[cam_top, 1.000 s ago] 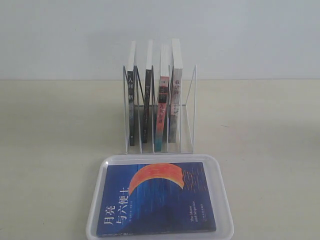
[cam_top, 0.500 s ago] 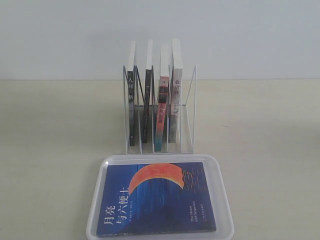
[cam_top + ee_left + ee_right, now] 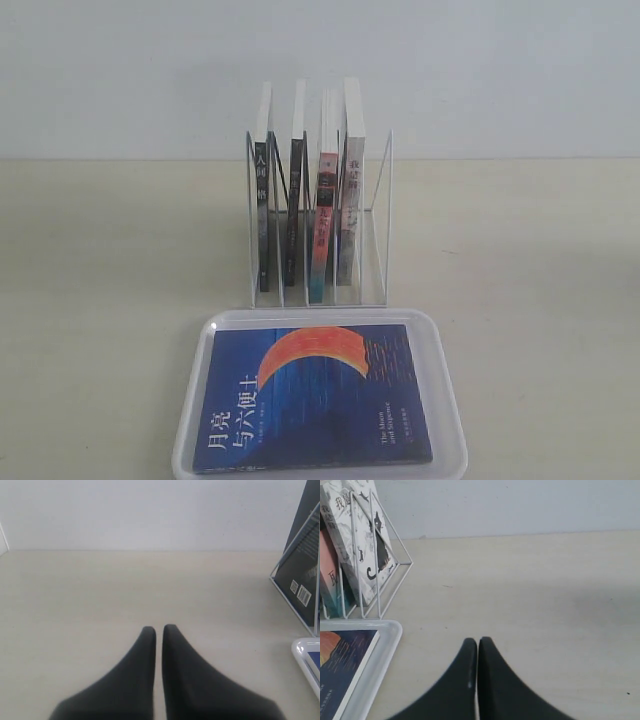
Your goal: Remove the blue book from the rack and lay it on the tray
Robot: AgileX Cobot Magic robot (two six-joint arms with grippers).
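Note:
The blue book [image 3: 315,395], with its orange-red crescent and white title, lies flat and face up inside the white tray [image 3: 446,395] in front of the rack. The white wire rack [image 3: 380,215] stands behind the tray with several books upright in it. Neither gripper shows in the exterior view. My left gripper [image 3: 159,629] is shut over bare table, with the rack [image 3: 300,570] and a tray corner [image 3: 302,652] off to one side. My right gripper [image 3: 477,641] is shut over bare table beside the tray [image 3: 385,647], where a corner of the blue book [image 3: 342,665] shows.
In the rack stand two black-spined books [image 3: 262,200], a pink-and-teal-spined book [image 3: 322,220] and a white book with cat drawings [image 3: 355,540]. A pale wall runs behind the beige table [image 3: 520,260].

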